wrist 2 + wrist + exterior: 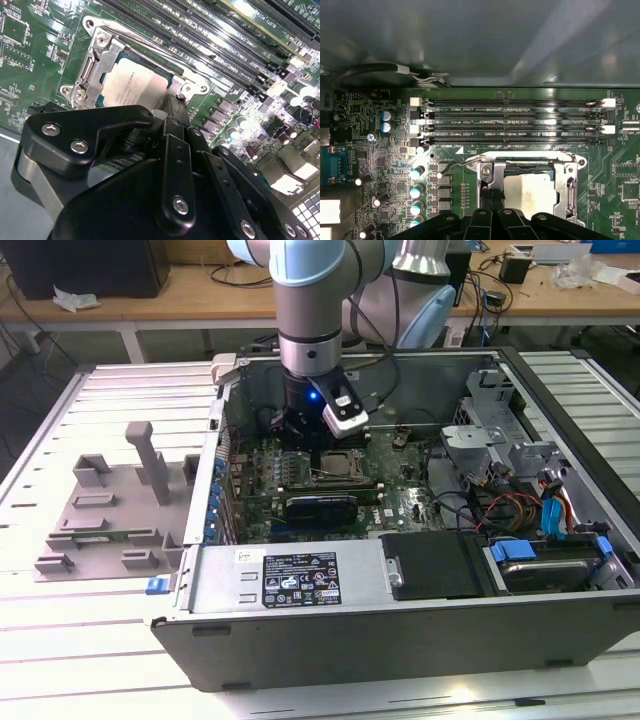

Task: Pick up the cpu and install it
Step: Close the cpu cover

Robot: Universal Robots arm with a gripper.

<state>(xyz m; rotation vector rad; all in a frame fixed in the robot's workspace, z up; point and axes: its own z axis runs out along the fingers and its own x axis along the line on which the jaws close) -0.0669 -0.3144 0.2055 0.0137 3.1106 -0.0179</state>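
In the exterior view the case lies on the counter. The fixture stands at the case's nine o'clock, toward the exterior view's left. The board lies in the case. In both wrist views the cpu sits in the socket beside the slots. The gripper hangs just above the socket.
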